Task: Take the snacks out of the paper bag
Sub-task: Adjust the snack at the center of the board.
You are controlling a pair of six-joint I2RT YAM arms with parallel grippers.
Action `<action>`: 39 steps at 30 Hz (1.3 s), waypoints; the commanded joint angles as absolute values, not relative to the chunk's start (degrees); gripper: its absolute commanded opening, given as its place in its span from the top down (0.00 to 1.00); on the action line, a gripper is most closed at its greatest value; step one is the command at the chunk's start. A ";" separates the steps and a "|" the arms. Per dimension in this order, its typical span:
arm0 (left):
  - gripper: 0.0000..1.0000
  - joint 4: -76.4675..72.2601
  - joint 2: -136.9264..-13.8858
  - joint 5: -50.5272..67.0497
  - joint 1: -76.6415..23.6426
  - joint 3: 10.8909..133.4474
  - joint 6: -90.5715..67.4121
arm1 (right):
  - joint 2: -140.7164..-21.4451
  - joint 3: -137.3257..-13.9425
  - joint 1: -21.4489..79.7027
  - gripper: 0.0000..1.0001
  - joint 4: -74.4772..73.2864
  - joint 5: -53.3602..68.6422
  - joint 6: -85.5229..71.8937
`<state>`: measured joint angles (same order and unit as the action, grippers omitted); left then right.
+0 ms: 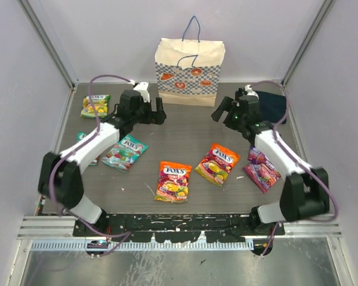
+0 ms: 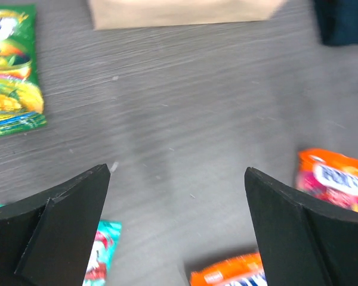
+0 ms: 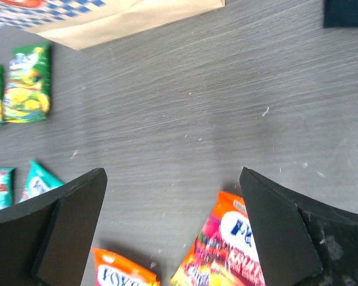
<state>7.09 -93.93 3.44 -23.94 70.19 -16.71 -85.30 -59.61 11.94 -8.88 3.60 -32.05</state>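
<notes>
The paper bag (image 1: 190, 71) stands upright at the back centre; its base shows in the left wrist view (image 2: 179, 12) and the right wrist view (image 3: 107, 21). Fox's snacks lie on the table: a green packet (image 1: 95, 105), a teal packet (image 1: 125, 152), two orange packets (image 1: 173, 181) (image 1: 218, 163) and purple packets (image 1: 261, 168). Another teal packet (image 1: 82, 137) is partly hidden under the left arm. My left gripper (image 1: 157, 110) (image 2: 176, 170) is open and empty, in front of the bag's left side. My right gripper (image 1: 222, 110) (image 3: 173, 171) is open and empty, in front of its right side.
A dark navy folded cloth (image 1: 271, 106) lies at the back right, beside the right gripper. Grey walls close the table on the left, back and right. A metal rail (image 1: 179, 229) runs along the near edge.
</notes>
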 commanded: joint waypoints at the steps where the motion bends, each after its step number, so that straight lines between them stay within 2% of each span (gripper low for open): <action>1: 0.02 14.04 -79.02 1.22 -29.74 66.02 -13.76 | -72.15 -57.95 12.40 0.00 -20.28 -1.68 -34.70; 6: 0.02 23.18 -66.11 -5.45 -38.22 57.84 -19.70 | -65.00 -58.48 15.89 0.03 -39.30 -6.57 -35.81; 8: 0.02 23.81 -62.41 -9.92 -45.32 54.37 -20.77 | -63.00 -58.38 18.59 0.04 -45.30 -9.97 -39.25; 11: 0.02 27.77 -60.24 -18.09 -54.16 53.02 -22.94 | -62.10 -58.40 23.40 0.01 -52.46 -15.19 -46.96; 14: 0.02 32.62 -62.25 -22.07 -58.65 54.30 -26.93 | -64.50 -58.12 28.15 0.00 -56.15 -17.51 -54.19; 19: 0.02 40.97 -71.74 -24.68 -60.22 59.41 -36.16 | -71.45 -56.06 30.60 0.00 -53.74 -15.72 -58.89; 25: 0.02 46.73 -85.54 -21.85 -60.21 68.24 -37.94 | -78.80 -54.44 30.28 0.00 -45.42 -17.53 -57.56; 31: 0.02 48.77 -91.74 -15.26 -60.12 71.58 -40.44 | -85.74 -54.69 30.15 0.00 -40.32 -16.05 -56.17; 39: 0.02 45.48 -96.10 -6.31 -59.30 70.65 -40.54 | -88.56 -53.09 29.62 0.01 -36.75 -16.26 -55.71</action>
